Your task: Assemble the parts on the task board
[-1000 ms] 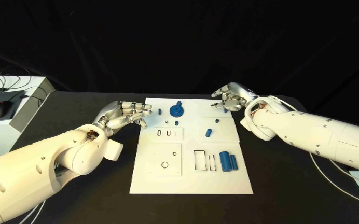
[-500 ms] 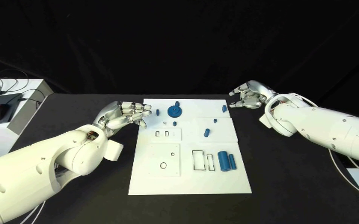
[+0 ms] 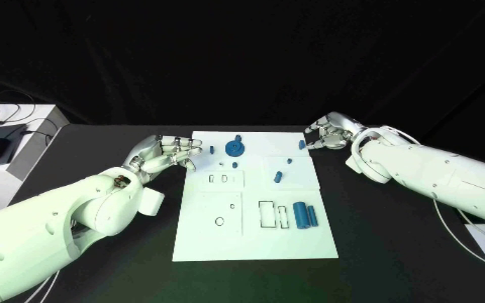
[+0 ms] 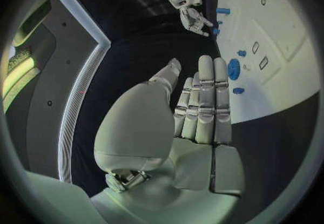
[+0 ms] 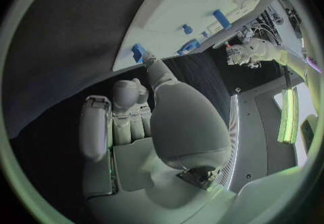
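Observation:
The white task board point(image 3: 202, 240) lies in the middle of the black table. On it are a blue gear point(image 3: 237, 149), several small blue pegs point(image 3: 279, 175) and two blue cylinders point(image 3: 305, 215) beside a rectangular slot. My right hand point(image 3: 329, 135) hovers at the board's far right corner with its fingers curled in. Its thumb point(image 5: 154, 70) reaches towards a small blue piece point(image 5: 137, 51), which stands at the board's edge point(image 3: 302, 145). My left hand point(image 3: 167, 152) hovers by the board's left edge near the gear point(image 4: 234, 68), with its fingers point(image 4: 206, 100) straight and nothing in it.
A white box with cables point(image 3: 25, 142) sits at the table's left edge. The board has rectangular outlines point(image 3: 268, 215) and a round hole point(image 3: 219, 221) in its near half. Bare black table lies on both sides of the board.
My right hand drew off to the right from the board's far corner, then came back a little towards the small blue piece. The left hand has stayed put.

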